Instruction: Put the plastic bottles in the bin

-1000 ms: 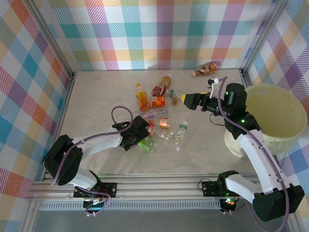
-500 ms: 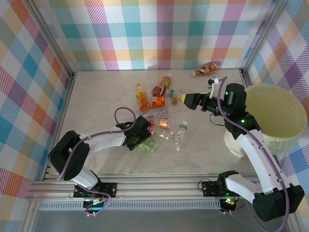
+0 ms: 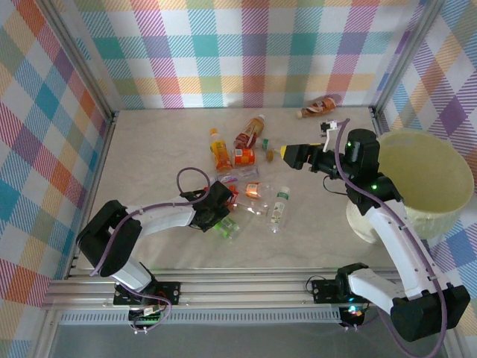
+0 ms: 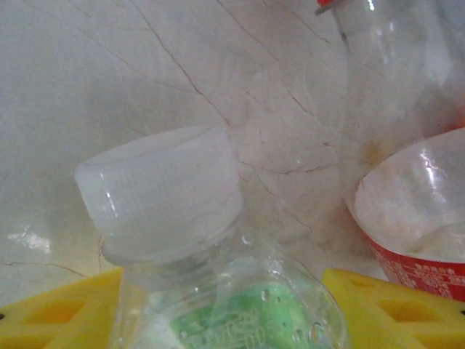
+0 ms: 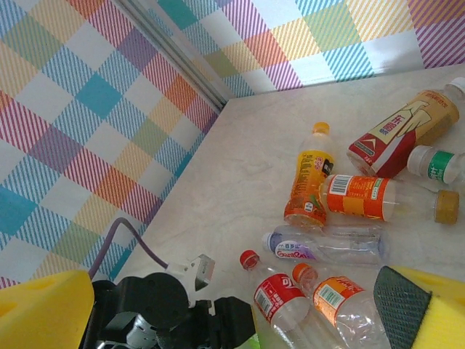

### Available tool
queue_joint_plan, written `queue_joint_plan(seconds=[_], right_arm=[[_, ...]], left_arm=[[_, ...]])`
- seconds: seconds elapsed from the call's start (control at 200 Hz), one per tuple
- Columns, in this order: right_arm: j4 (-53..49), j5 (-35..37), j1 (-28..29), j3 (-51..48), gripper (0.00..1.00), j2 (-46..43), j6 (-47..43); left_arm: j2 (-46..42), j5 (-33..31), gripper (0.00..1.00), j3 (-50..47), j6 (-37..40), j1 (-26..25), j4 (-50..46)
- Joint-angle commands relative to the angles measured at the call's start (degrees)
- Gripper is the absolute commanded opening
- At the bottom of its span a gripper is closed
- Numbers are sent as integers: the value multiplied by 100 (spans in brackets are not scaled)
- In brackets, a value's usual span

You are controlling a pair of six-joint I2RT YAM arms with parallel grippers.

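Several plastic bottles lie clustered mid-table: an orange one (image 3: pixel 218 151), a brown one (image 3: pixel 250 131), a red-label clear one (image 3: pixel 232 195) and a green-capped one (image 3: pixel 279 209). My left gripper (image 3: pixel 223 222) is low on the table. Its yellow pads (image 4: pixel 58 309) press both sides of a clear green-label bottle (image 4: pixel 160 193) with a white cap. My right gripper (image 3: pixel 287 155) hovers open above the cluster's right side, with nothing between its pads (image 5: pixel 43 309). It points nearly level, leftward across the cluster. The cream bin (image 3: pixel 428 179) stands at the right.
One more bottle (image 3: pixel 319 107) lies alone by the back wall. Plaid walls close off the back and both sides. A metal rail (image 3: pixel 238 287) runs along the near edge. Bare tabletop (image 3: pixel 149 149) stretches left of the cluster.
My left jaws have come in from wide apart onto the green-label bottle, and that arm has edged slightly right. The right arm has not moved.
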Motion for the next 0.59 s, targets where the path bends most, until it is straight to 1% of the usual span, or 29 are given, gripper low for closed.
queue_joint_plan(seconds=[0.0, 0.14, 0.305, 0.465, 0.59], right_arm=[[72, 24, 51, -44, 100, 68, -58], [248, 191, 62, -138, 100, 40, -6], [392, 128, 58, -185, 100, 90, 1], [567, 107, 78, -282, 100, 103, 8], [911, -309, 94, -386, 100, 131, -16]], left_arm=[[-324, -192, 56, -132, 293, -21, 124], [-671, -441, 51, -188, 624, -104, 153], [-1417, -309, 53, -736, 1500, -133, 1593], [-2026, -319, 53, -820, 2317, -126, 2185], [-2301, -72, 53, -695, 2946, -111, 2691]])
